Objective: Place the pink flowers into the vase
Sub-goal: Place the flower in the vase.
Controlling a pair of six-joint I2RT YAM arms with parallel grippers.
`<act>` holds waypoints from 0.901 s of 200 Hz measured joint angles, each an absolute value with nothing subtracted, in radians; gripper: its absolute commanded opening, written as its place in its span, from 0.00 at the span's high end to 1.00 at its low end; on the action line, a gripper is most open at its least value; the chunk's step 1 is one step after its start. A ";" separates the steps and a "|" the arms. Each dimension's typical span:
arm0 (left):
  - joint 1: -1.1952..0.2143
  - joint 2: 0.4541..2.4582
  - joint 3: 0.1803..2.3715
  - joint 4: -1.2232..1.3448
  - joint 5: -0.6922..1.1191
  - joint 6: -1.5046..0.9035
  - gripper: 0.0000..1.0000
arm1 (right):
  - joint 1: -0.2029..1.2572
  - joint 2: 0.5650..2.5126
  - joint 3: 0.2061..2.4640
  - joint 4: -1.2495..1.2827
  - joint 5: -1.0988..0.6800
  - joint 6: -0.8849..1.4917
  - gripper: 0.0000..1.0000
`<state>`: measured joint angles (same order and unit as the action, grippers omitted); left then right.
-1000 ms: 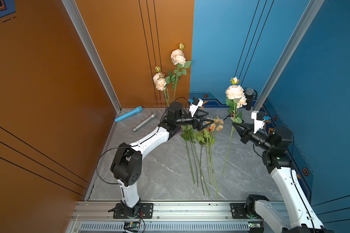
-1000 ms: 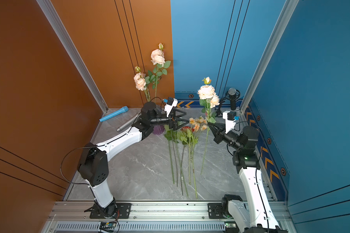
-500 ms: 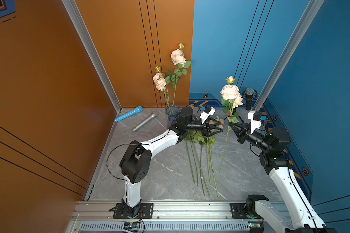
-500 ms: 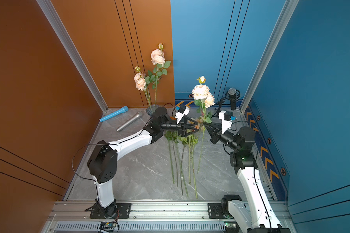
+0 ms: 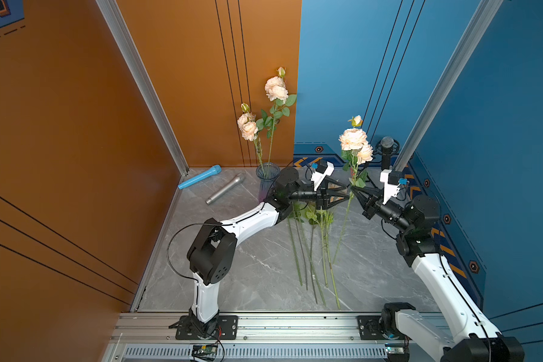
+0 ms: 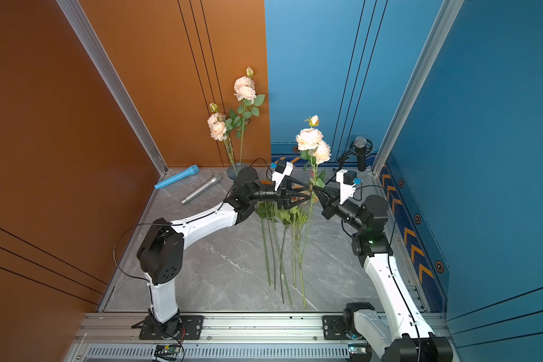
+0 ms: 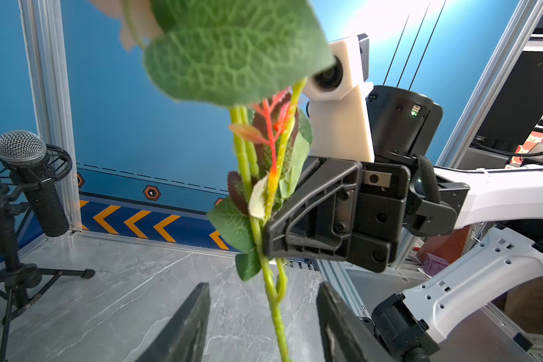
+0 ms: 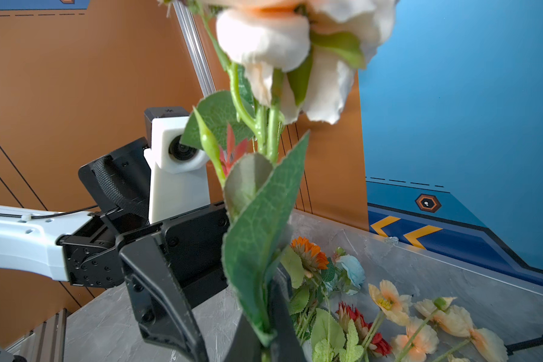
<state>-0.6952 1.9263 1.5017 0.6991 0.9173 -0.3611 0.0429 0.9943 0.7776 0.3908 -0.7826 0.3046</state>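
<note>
The left claw has swung from the ribbed blue-to-purple glass vase to the third long-stemmed cream-pink flower. The right claw is clamped on that flower, holding it upright well apart from the vase. The left claw's half-narrowed jaws straddle the stem without touching it, so this is probably the start of a handover.

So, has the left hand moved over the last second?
Yes. The left hand has moved away from the vase, toward the stand microphone, and now brackets the raised pink flower stem.
</note>
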 measured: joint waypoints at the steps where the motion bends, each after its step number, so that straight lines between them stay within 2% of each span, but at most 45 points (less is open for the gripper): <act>1: -0.695 1.927 1.502 0.700 0.918 -0.361 0.43 | 0.044 0.995 0.778 0.392 -0.782 0.306 1.00; 51: -0.698 1.938 1.502 0.729 0.918 -0.383 0.45 | 0.069 1.010 0.778 0.457 -0.757 0.329 1.00; 92: -0.702 1.965 1.502 0.753 0.918 -0.409 0.53 | 0.089 1.024 0.778 0.482 -0.746 0.335 1.00; 144: -0.702 1.974 1.502 0.775 0.920 -0.435 0.72 | 0.107 1.040 0.779 0.492 -0.727 0.338 0.99; 169: -0.702 1.977 1.508 0.783 0.930 -0.449 0.87 | 0.112 1.048 0.783 0.495 -0.709 0.338 0.98; 180: -0.702 1.982 1.515 0.785 0.937 -0.450 0.97 | 0.113 1.051 0.783 0.503 -0.702 0.338 0.98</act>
<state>-0.7017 1.9816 1.5154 0.7845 0.9371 -0.4496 0.1131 1.0508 0.7830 0.5026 -0.7025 0.3382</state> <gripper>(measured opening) 0.132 0.068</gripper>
